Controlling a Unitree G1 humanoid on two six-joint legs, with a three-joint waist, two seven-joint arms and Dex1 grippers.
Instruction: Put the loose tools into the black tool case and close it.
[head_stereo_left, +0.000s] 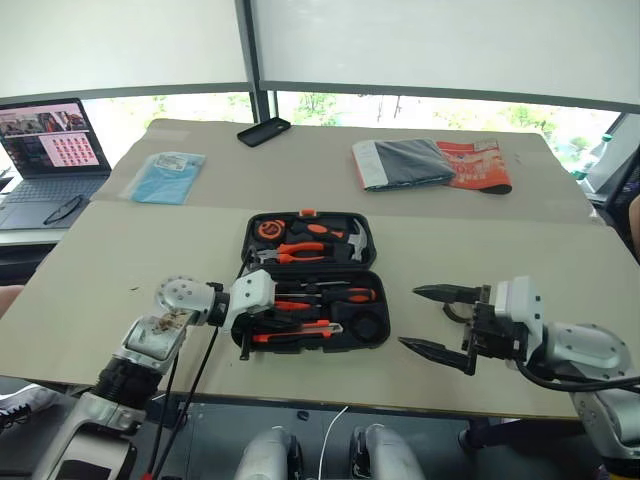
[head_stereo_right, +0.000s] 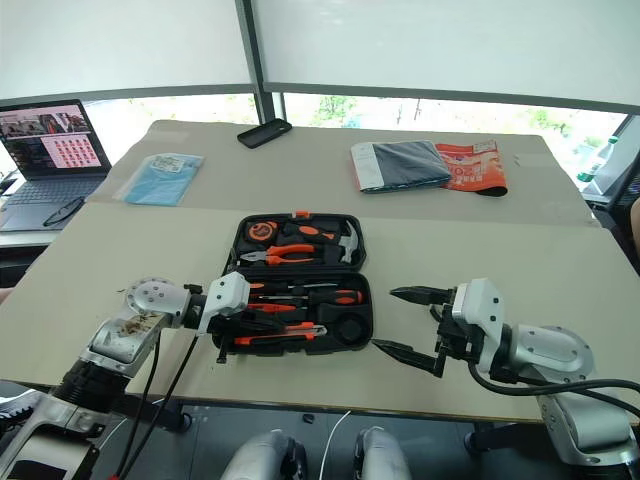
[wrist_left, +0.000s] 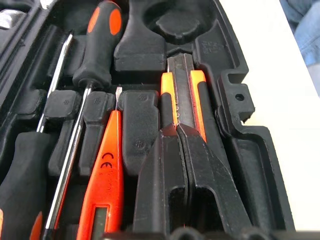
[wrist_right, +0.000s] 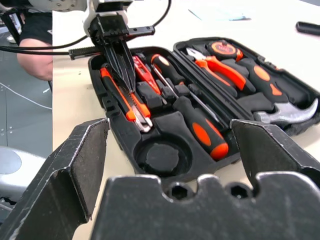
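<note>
The black tool case (head_stereo_left: 381, 290) lies open on the table in front of me. In its near half lie orange-and-black screwdrivers (head_stereo_left: 330, 295), a slim orange screwdriver (wrist_left: 105, 185) and an orange-black utility knife (wrist_left: 182, 85), each in a moulded slot. My left gripper (wrist_left: 177, 129) is shut, its tips together on top of the utility knife, reaching in from the case's left side (head_stereo_left: 272, 320). Right of the case, my right gripper (head_stereo_left: 408, 318) hovers open above the table near a dark tape roll, pointing at the case with nothing between its fingers.
Pliers (head_stereo_left: 300, 250), a hammer (head_stereo_left: 352, 240) and a tape measure (head_stereo_left: 268, 228) sit in the far half. Beyond the case lie a black phone (head_stereo_left: 264, 131), a blue packet (head_stereo_left: 168, 177), a grey cloth (head_stereo_left: 405, 163) and an orange booklet (head_stereo_left: 478, 165). A laptop (head_stereo_left: 45, 150) stands far left.
</note>
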